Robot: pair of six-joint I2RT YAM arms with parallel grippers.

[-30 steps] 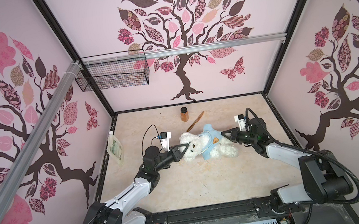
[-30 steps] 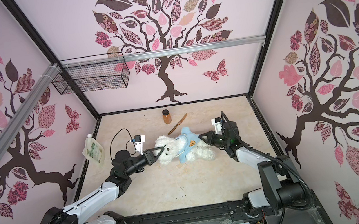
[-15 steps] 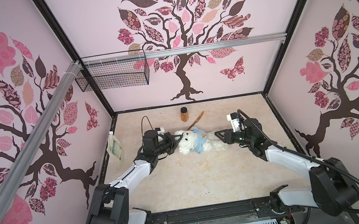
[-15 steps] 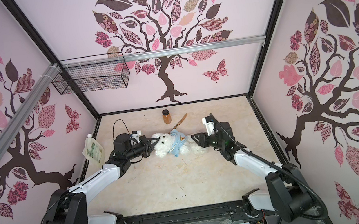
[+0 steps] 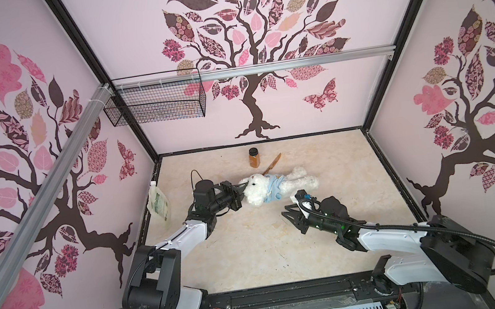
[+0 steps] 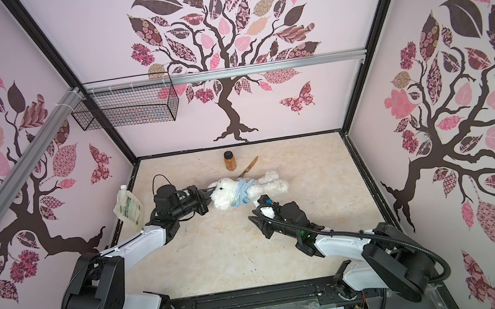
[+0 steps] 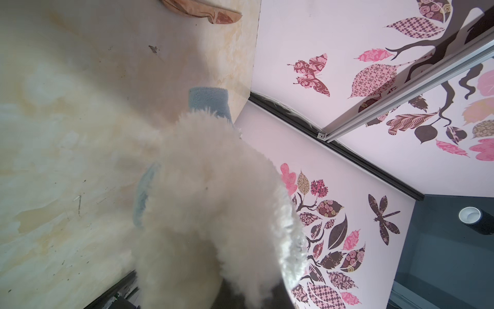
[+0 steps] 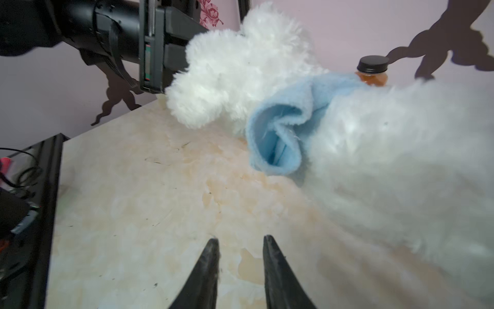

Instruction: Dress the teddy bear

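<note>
**Right arm lets go; shirt rides up on the bear**

The teddy bear (image 5: 281, 185) lies just past the table's middle toward 12 o'clock, head at 9 o'clock, legs at 3 o'clock. A second ago its light blue shirt (image 5: 271, 188) lay spread over the torso. Now it is bunched into a band under the head, and the right wrist view shows one opening of it gaping empty (image 8: 278, 139).

The left gripper (image 5: 240, 191) still has its fingers pressed together in the fur at the head. The right gripper (image 8: 240, 240), which had been at the legs, has backed off toward 7 o'clock. Its fingers are slightly spread with nothing between them.

The dressing looks set back: the hem likely needs drawing down again.

The mottled cream table (image 5: 252, 252) is otherwise bare near the bear. At 12 o'clock stand a jar (image 5: 254, 157) and a wooden knife (image 5: 272, 163). A pouch (image 5: 158, 202) leans at 9 o'clock and a wire basket (image 5: 155, 102) hangs on the tree-patterned pink walls.
</note>
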